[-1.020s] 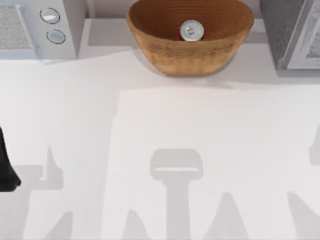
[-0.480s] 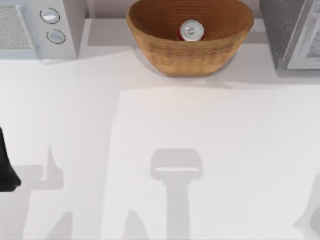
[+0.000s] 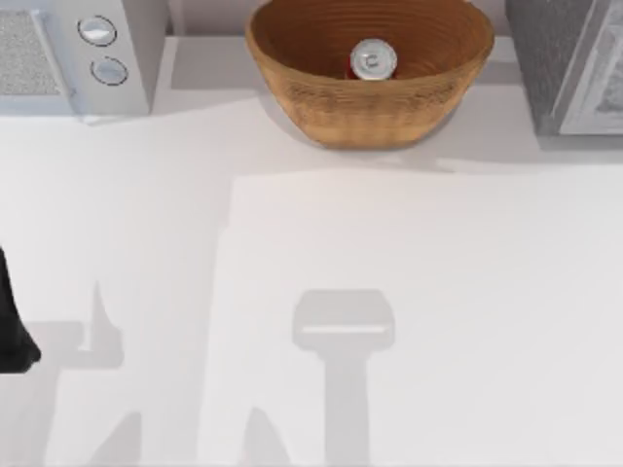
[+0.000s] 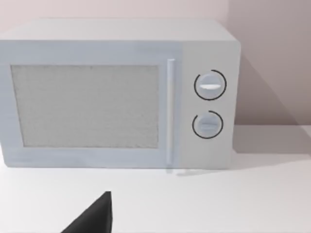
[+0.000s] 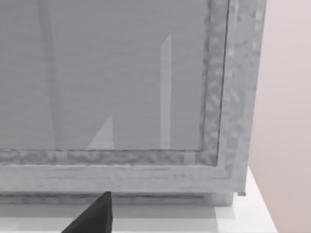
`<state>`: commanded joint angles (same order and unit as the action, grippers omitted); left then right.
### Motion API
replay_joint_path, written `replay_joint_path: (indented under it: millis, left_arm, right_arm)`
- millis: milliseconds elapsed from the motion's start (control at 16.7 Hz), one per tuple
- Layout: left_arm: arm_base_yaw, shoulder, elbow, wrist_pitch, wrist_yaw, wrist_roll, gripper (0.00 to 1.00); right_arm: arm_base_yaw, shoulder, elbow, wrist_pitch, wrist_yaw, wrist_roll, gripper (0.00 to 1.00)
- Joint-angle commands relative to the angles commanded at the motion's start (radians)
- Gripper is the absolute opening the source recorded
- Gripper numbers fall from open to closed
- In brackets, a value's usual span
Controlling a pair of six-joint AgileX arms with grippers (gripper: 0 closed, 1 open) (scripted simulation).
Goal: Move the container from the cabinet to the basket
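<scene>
— Container first: where is the small cylindrical can with the shiny silver top and red sides (image 3: 372, 60) right now?

— Standing upright inside the large round woven light-brown wicker basket (image 3: 292, 88), near the middle of its hollow, at the far side of the white table (image 3: 438, 292). Judging by that, the move into the basket looks done.

— And the arms?

— My left arm (image 3: 12, 321) is a dark shape at the top view's left edge, parked well away from the basket. A dark wedge that I take for the left gripper (image 4: 92, 218) pokes into the left wrist view, facing the pale grey boxy microwave (image 4: 116, 92) with its two round knobs. Spread or pressed together, I cannot tell. A like tip, which I take for the right gripper (image 5: 92, 216), sits before the grey speckled-frame cabinet (image 5: 146, 97), and its state is just as unreadable.

— What could go wrong from here?

— Little, I think. The can is narrow and stands on a curved, ribbed floor, so a knock to the basket could tip it over inside. An arm swinging low across the table could catch the wide rim and shove the basket. The right arm, close to the cabinet, could scrape its frame if it turned carelessly.
</scene>
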<state>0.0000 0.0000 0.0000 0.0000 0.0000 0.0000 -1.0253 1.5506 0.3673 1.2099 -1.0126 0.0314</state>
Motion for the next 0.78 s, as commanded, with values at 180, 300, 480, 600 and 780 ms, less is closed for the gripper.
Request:
replay_joint_path:
  millis: [180, 300, 480, 600, 780]
  left_arm:
    - [0.0, 0.0, 0.0, 0.0, 0.0, 0.0, 1.0]
    - [0.0, 0.0, 0.0, 0.0, 0.0, 0.0, 1.0]
    - [0.0, 0.0, 0.0, 0.0, 0.0, 0.0, 1.0]
    - [0.0, 0.0, 0.0, 0.0, 0.0, 0.0, 1.0]
    - [0.0, 0.0, 0.0, 0.0, 0.0, 0.0, 1.0]
  right_arm:
    - [0.004, -0.003, -0.003, -0.004, 0.002, 0.0, 1.0]
    - [0.0, -0.004, 0.029, -0.034, 0.0, 0.0, 1.0]
    - [-0.01, -0.012, 0.151, -0.158, -0.009, 0.0, 1.0]
    - [-0.018, -0.021, 0.272, -0.291, -0.017, 0.0, 1.0]
    - [-0.027, -0.043, 0.488, -0.546, -0.028, 0.0, 1.0]
